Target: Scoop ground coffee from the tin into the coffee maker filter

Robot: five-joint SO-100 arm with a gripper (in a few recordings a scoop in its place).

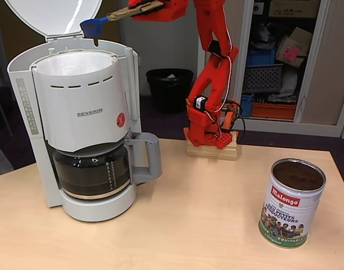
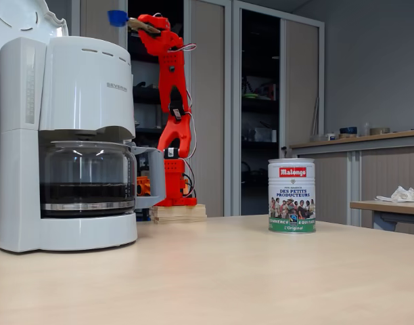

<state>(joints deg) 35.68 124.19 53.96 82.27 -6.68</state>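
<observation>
While the lid stands open: coffee maker on the table
End effector: closed on blue scoop, above the coffee maker's filter
Tin: well right of coffee maker

Black bin, open cluttered cupboard behind.
</observation>
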